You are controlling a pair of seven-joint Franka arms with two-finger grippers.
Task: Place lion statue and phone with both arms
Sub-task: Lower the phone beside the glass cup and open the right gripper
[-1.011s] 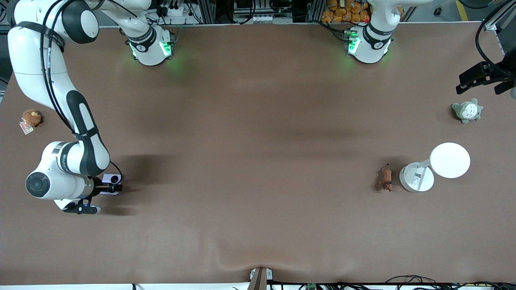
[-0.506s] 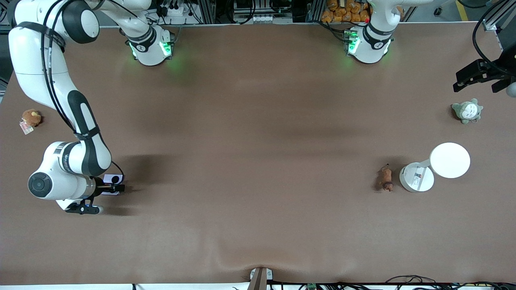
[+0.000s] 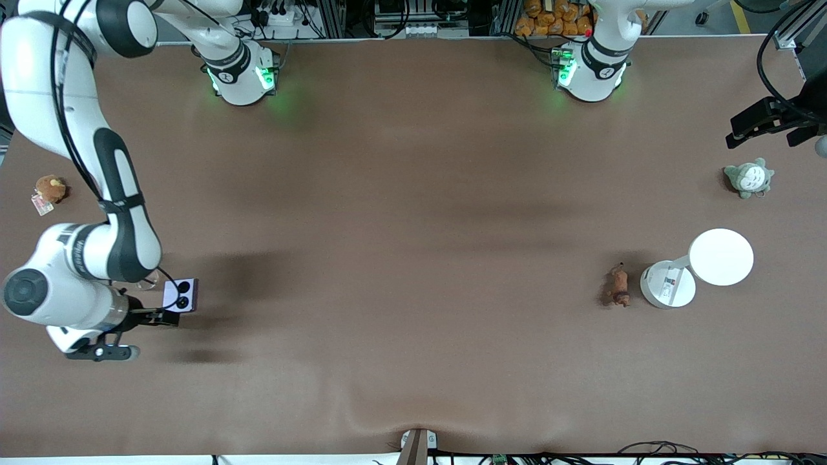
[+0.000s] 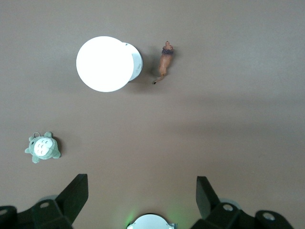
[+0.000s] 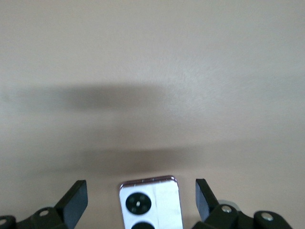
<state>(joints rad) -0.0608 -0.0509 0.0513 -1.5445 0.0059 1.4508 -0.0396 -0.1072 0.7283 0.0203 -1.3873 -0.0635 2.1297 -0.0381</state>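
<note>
The pale lavender phone (image 3: 180, 295) lies flat on the brown table near the right arm's end, its two black camera circles up. My right gripper (image 3: 159, 316) hovers low just off the phone, open. In the right wrist view the phone (image 5: 159, 205) sits between the spread fingers of the right gripper (image 5: 140, 191), touching neither. The small reddish-brown lion statue (image 3: 619, 286) lies beside a white lamp base near the left arm's end; it also shows in the left wrist view (image 4: 165, 62). My left gripper (image 3: 772, 132) waits high over the table's edge, open and empty (image 4: 141, 195).
A white lamp (image 3: 720, 256) with a round head and round base (image 3: 669, 285) stands next to the lion statue. A grey-green plush (image 3: 748, 177) lies under the left gripper's area. A round brown plush with a tag (image 3: 49, 189) lies at the right arm's end.
My right gripper has opened and let go of the phone, then risen and drawn back from it toward the front camera. The phone stays on the table. The left gripper barely shifted.
</note>
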